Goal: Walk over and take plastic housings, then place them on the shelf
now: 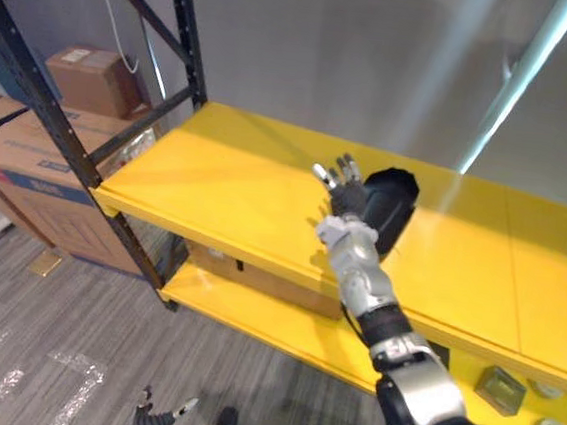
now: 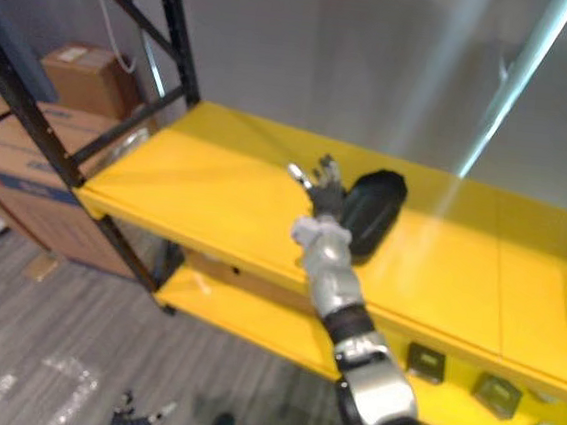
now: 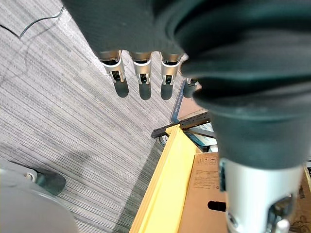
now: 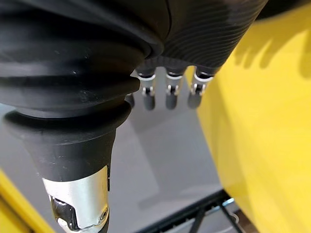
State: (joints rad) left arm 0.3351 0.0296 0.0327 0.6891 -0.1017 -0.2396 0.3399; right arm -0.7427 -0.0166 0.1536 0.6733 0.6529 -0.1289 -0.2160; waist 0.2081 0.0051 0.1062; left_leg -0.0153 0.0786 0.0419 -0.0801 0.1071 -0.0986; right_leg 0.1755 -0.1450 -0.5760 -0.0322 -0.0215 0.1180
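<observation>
Black plastic housing point(image 1: 393, 205) lies on the upper yellow shelf board point(image 1: 216, 186), about mid-board and well in from the front edge, with my right hand point(image 1: 343, 183) just beside it. The fingers are straight and spread, curled round nothing; I cannot tell whether they touch the shell. As I judge it, the housing is already set down and the step in hand is the release. To do it well I should lift the hand straight up and away from the shell, fingers kept flat, so that nothing catches its rim and drags it toward the front edge.

The housing is a rounded, dull-black moulded shell, likely light and easy to slide on the smooth, glossy painted board. Black perforated steel uprights point(image 1: 186, 22) frame the left end of the rack. A lower yellow board carries small square and round parts point(image 1: 500, 389). Brown cardboard boxes point(image 1: 26, 173) stand beyond the left corner on grey ribbed carpet point(image 1: 51, 331). My left hand point(image 3: 141, 73) hangs over that carpet, fingers relaxed and empty.
</observation>
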